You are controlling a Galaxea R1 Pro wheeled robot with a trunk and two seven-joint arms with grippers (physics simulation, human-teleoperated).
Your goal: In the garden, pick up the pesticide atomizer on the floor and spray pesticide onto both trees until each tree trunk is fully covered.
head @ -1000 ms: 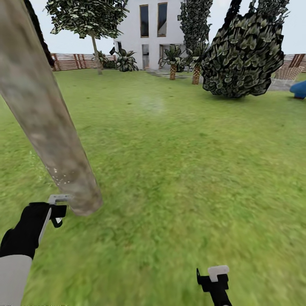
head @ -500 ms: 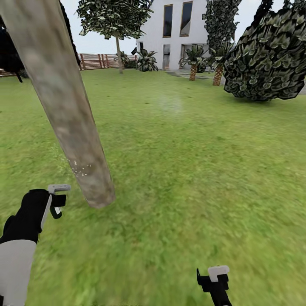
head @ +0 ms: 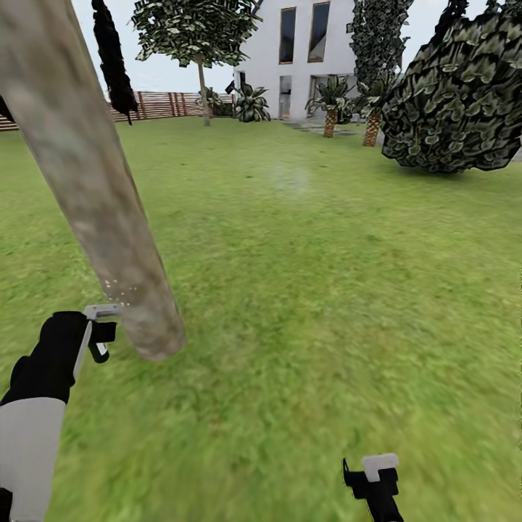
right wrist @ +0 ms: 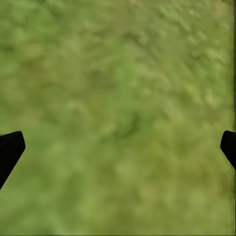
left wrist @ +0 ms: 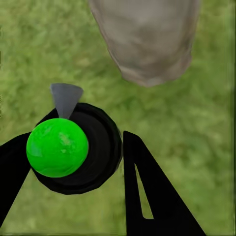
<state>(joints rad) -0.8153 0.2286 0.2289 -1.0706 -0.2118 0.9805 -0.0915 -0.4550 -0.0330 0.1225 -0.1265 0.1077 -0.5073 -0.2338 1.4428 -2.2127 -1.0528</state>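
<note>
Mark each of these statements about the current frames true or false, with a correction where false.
1. The left gripper holds the atomizer. True.
2. The right gripper holds a bottle. False: its fingers are spread apart over bare grass with nothing between them.
3. The atomizer's grey nozzle points toward the trunk. True.
4. The trunk stands at the right of the head view. False: it is at the left, just beside the left gripper.
5. White specks dot the trunk near its base. True.
</note>
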